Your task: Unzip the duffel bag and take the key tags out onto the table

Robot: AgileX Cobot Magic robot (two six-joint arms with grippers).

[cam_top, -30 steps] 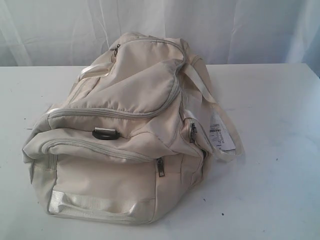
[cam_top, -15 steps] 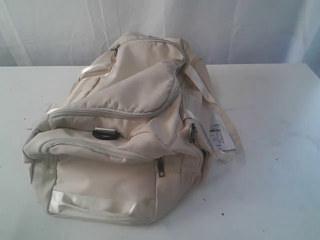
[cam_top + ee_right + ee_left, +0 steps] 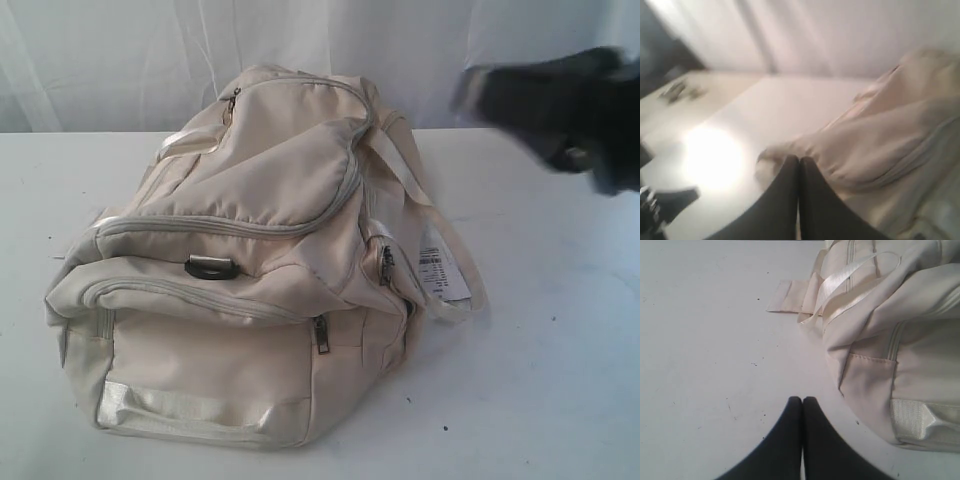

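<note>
— Start close in. What are your tools doing?
— Both are pressed together and pinching nothing. My left gripper (image 3: 802, 401) hangs over bare table (image 3: 700, 340), just beside one end of the duffel bag (image 3: 910, 340). My right gripper (image 3: 799, 161) has the bag's side and the tabletop beyond it. That view is blurred, so I won't say more of it.

— And the bag?
— It lies where it lay a second ago, with every pocket zipped. Nearest the outside camera is the end pocket with its dark pull (image 3: 321, 335). A second pull (image 3: 385, 265) sits by the white paper tag (image 3: 440, 268). The long main zip (image 3: 230, 227) runs across the top, and a third pull (image 3: 231, 103) is at the far end.

— The key tags?
— Nowhere in sight. I take them to be inside, though I can't tell which pocket.

— So what changed?
— Far right, in front of the curtain (image 3: 300, 40), my right arm (image 3: 560, 100) has swung into the outside view as a dark smear. Half a second ago that corner was empty.

— Meaning?
— The work is only starting. I judge the arm is heading for a pull, and its fingers must part before they can pinch one. The left should probably hold the fabric, or the soft bag will drag along with the zip.
</note>
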